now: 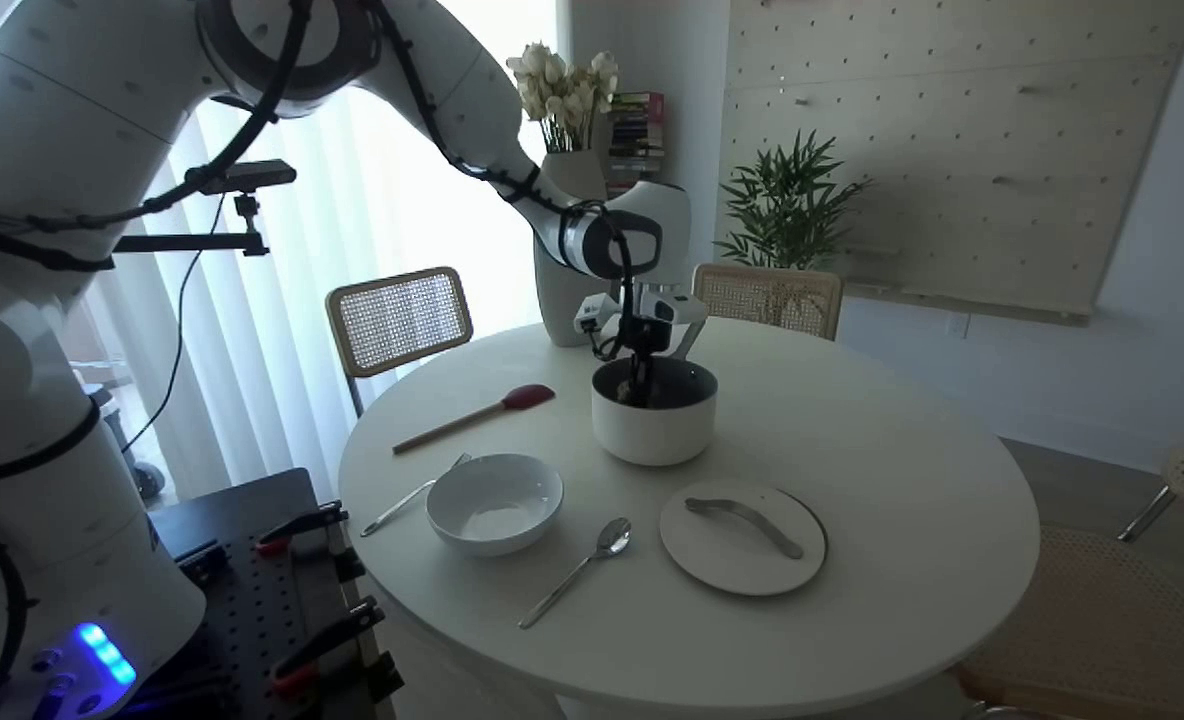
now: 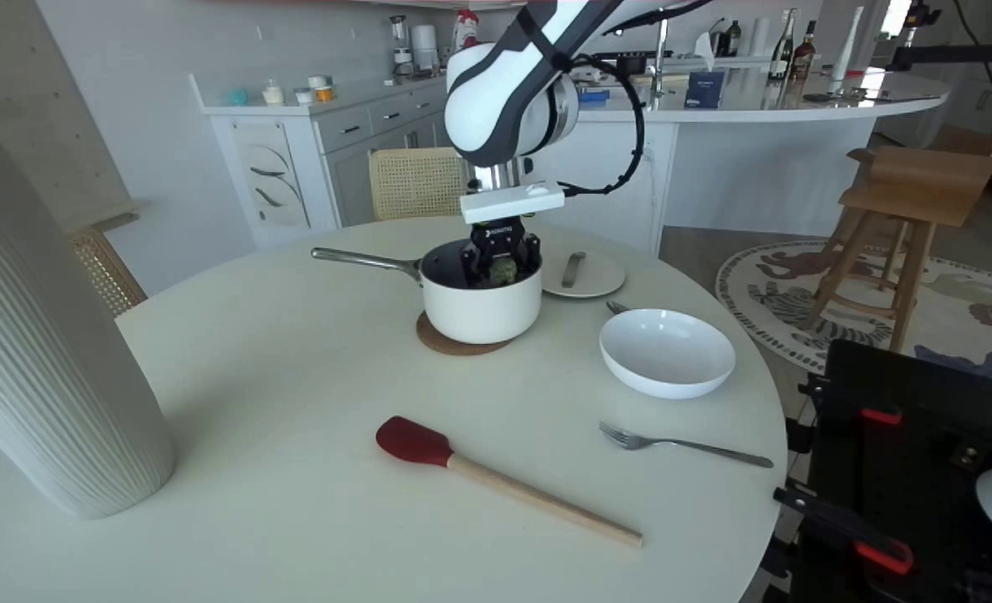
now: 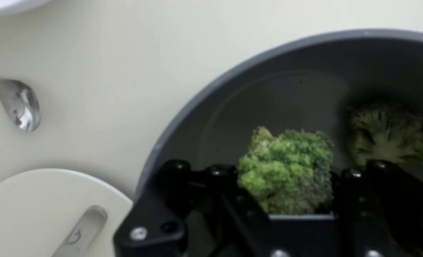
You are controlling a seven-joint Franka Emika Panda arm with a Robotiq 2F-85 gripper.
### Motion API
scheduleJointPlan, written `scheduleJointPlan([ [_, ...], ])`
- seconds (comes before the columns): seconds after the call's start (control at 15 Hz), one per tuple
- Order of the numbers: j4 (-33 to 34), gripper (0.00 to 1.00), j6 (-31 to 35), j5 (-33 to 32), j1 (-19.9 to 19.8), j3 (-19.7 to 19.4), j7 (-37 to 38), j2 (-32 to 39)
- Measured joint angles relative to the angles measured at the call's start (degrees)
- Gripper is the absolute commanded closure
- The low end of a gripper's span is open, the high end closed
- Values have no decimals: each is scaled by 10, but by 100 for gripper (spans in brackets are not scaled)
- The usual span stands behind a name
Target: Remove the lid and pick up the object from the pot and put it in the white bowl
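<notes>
One pot, two florets, one gripped

I was plainly in a home, at the dining end — cane-backed chairs stood around the edge of the round table, a vase of flowers just inside that edge — with bottles beyond on the kitchen counter.

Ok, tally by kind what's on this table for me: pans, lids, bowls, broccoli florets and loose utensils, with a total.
Pans: 1 (white saucepan)
Lids: 1 (white lid)
Bowls: 1 (white bowl)
Broccoli florets: 2 in view (gripped floret, loose floret in the saucepan)
Utensils: 3 (fork, spoon, red-headed spatula)
Total in view: 8 (part of the saucepan's inside is hidden)
</notes>
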Motion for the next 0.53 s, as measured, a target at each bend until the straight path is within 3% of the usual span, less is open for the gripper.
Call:
scheduleJointPlan([
  [0.53,-19,100,0,-42,2,-1,0,-66],
])
